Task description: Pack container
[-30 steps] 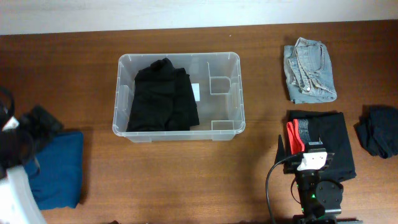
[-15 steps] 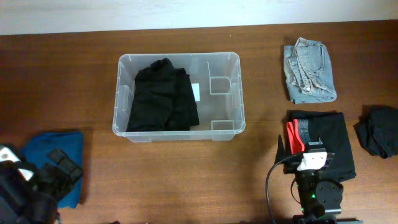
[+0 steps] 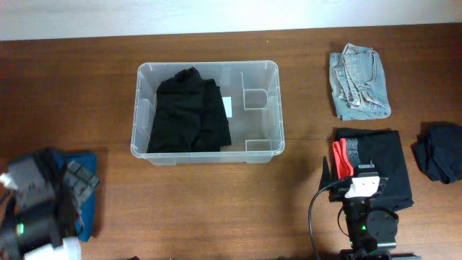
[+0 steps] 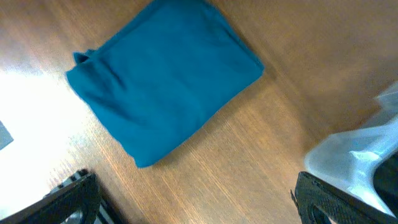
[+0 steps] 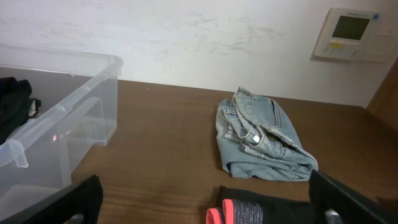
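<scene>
The clear plastic container (image 3: 206,66) stands at the middle of the table with a folded black garment (image 3: 189,112) in its left part and a white label (image 3: 228,107) on its base. My left gripper (image 3: 72,184) is open and empty, hovering over a folded blue cloth (image 3: 86,206) at the lower left. In the left wrist view the blue cloth (image 4: 165,78) lies flat beyond the spread fingers (image 4: 199,199), and a container corner (image 4: 354,155) shows at the right. My right gripper (image 5: 205,199) is open and empty at the bottom right.
Folded light-blue jeans (image 3: 359,81) lie at the back right. A black garment with a red and grey band (image 3: 375,166) lies in front of the right arm. A dark crumpled garment (image 3: 440,152) sits at the right edge. A wall lies beyond the table.
My left arm has shifted from the left edge down and over the blue cloth, covering more of it. The cloth, container and right arm have not moved.
</scene>
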`<action>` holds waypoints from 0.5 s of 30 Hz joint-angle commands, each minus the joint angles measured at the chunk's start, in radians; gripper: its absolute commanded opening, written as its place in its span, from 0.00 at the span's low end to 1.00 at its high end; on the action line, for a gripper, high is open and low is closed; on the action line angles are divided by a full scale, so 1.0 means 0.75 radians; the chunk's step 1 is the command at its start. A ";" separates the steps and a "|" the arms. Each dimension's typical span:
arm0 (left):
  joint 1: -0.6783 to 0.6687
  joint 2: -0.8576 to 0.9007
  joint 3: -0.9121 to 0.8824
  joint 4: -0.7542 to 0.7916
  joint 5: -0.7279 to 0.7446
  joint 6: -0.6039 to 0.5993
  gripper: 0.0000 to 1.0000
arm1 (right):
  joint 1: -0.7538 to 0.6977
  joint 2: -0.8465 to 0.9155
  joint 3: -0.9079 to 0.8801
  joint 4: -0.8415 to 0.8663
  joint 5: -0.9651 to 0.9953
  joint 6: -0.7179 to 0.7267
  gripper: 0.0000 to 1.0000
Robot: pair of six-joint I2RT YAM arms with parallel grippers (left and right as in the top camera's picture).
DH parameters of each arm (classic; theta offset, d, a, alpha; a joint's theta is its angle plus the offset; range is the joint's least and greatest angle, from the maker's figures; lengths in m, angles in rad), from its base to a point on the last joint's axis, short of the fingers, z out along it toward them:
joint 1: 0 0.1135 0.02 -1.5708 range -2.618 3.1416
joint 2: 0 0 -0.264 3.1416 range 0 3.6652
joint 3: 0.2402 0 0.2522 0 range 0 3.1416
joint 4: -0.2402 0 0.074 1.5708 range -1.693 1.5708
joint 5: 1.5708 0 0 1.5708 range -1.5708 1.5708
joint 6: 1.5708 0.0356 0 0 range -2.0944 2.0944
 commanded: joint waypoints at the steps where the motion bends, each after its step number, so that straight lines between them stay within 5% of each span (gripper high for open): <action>1: -0.007 0.137 -0.018 0.059 -0.007 0.090 1.00 | -0.008 -0.014 -0.007 -0.008 0.008 -0.006 0.98; 15: -0.008 0.749 -0.017 0.123 -0.051 0.170 1.00 | -0.008 -0.014 -0.007 -0.008 0.008 -0.006 0.98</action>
